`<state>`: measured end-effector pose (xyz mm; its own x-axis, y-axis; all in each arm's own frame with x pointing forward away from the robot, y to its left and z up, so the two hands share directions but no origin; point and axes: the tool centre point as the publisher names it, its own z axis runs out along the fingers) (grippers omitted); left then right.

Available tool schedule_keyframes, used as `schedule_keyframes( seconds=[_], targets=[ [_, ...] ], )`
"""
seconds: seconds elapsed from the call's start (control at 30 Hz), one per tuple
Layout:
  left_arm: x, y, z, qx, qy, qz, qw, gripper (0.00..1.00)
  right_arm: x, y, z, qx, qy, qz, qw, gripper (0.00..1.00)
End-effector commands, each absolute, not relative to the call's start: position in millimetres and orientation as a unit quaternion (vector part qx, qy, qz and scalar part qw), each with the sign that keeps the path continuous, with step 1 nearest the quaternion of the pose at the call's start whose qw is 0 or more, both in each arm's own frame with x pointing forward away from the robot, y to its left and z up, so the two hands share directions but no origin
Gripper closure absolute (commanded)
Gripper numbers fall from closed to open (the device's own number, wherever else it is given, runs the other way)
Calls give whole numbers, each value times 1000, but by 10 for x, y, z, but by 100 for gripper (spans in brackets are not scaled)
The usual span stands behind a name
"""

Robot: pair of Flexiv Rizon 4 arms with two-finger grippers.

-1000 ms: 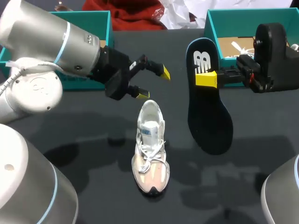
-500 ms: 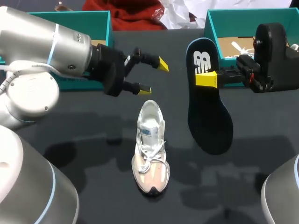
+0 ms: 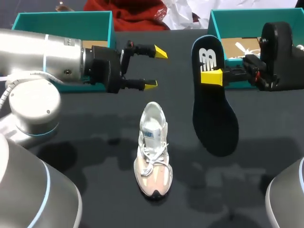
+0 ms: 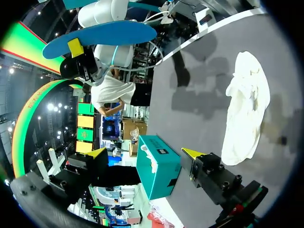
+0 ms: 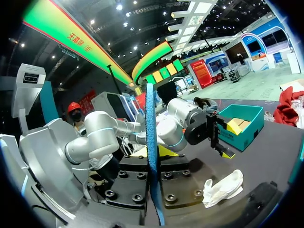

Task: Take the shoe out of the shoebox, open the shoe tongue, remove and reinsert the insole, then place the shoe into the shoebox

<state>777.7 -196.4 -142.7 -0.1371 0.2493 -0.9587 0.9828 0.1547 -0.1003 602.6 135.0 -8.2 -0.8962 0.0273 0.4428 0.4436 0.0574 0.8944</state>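
My right gripper (image 3: 211,77) is closed on the insole (image 3: 211,109), one yellow fingertip pressed flat on its dark upper face near the heel end. In the right wrist view the insole (image 5: 151,142) stands edge-on between the two fingers of that gripper (image 5: 153,153), pinched from both sides. It hangs clear of the table (image 3: 95,142), heel end up by the front wall of the teal shoebox (image 3: 216,21) at the far right, toe end hanging towards me. The left wrist view shows its blue underside (image 4: 99,38).

My left gripper (image 3: 156,68) is wide open and holds nothing. Its fingers point across the table towards the insole, in the air beyond the heel of the shoe (image 3: 153,149) and apart from it. In the left wrist view the open fingers of this gripper (image 4: 145,153) frame the shoebox (image 4: 159,171) ahead, with the shoe (image 4: 247,109) off to one side.

The shoe is a white and pale pink trainer, upright on its sole in the middle of the table, toe towards me and laces loose. Neither gripper touches it. In the right wrist view it lies (image 5: 223,187) just below the left gripper (image 5: 229,140). A second teal box (image 3: 61,21) sits at the far left, behind my left arm.
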Motion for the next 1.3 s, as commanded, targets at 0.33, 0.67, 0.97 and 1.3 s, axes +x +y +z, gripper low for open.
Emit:
schedule_keyframes(
  seconds=[0.33, 0.67, 0.97, 1.3],
  targets=[
    [7765, -1773, -1193, 496, 544, -451, 505, 0, 6990, 1333, -169, -232, -672, -664, 232, 100],
    [7765, -1773, -1193, 496, 544, -451, 505, 0, 6990, 1333, -169, -232, -672, -664, 232, 100],
    [7765, -1773, -1193, 496, 544, -451, 505, 0, 7684, 1338, -496, -345, -601, -641, 329, 100],
    [7765, -1790, -1202, 499, 532, -461, 505, 0, 7730, 1325, -546, -370, -614, -616, 326, 100]
  ],
)
